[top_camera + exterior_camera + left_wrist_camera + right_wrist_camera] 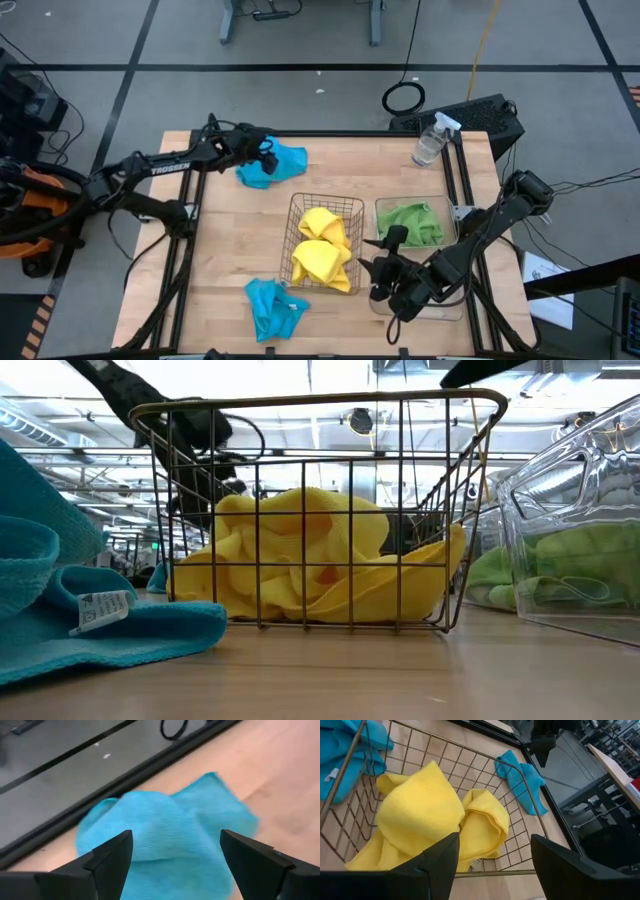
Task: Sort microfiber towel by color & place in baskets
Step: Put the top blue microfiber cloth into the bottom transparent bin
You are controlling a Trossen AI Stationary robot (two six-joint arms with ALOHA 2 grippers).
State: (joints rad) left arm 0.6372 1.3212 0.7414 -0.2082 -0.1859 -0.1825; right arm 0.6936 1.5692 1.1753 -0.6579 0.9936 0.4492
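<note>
High view: wire basket [296, 215] mid-table holds two yellow towels [322, 250]; two blue towels, one [272, 165] beyond it, one [274, 308] nearer; green towel [412, 223] in the clear tub [381, 208] beside the basket.
Low view: yellow folds fill the basket.
Left wrist view: left gripper [176, 851] spread wide over blue cloth, holding nothing.
Right wrist view: right gripper [495, 849] open, empty, above the basket.

Dark black arms, white lettering on left arm [170, 168], black cabling.

grey floor [300, 40], perhaps taped; ceiling lights [300, 380].
</note>
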